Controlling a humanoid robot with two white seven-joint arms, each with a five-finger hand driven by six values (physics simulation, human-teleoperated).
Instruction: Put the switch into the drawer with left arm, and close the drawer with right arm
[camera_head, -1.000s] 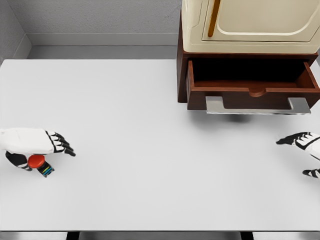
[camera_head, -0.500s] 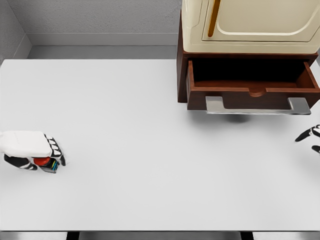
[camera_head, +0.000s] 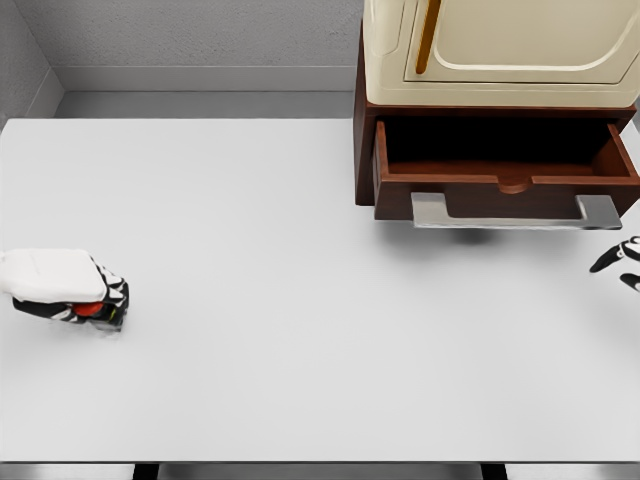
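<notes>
Broad white flat tabletop (camera_head: 300, 300) fills most of the view, grey wall behind at the far edge. At far right stands a dark brown wooden cabinet (camera_head: 363, 150) carrying a cream-coloured rounded appliance with an amber vertical handle (camera_head: 500, 45) on top. The cabinet's brown wooden drawer (camera_head: 505, 180) is pulled out toward the near side, interior open and dark, with nothing visible inside; a flat silver metal bar handle (camera_head: 515, 211) runs across its front. At the far left of the table, near the left edge and well apart from the drawer, the white-backed left hand (camera_head: 70, 288) comes in from the left, palm down, low over the tabletop. Its black-and-white fingers (camera_head: 113, 292) are curled down and closed around the small switch with a red round button (camera_head: 90, 309), of which only a strip of red and a dark edge show beneath the palm. Cannot tell whether the switch is touching the table or lifted clear of it. At the right edge, just near-side and right of the drawer handle, only the dark fingertips of the right hand (camera_head: 622, 262) show; they look loosely apart and hold nothing, and do not touch the handle.
</notes>
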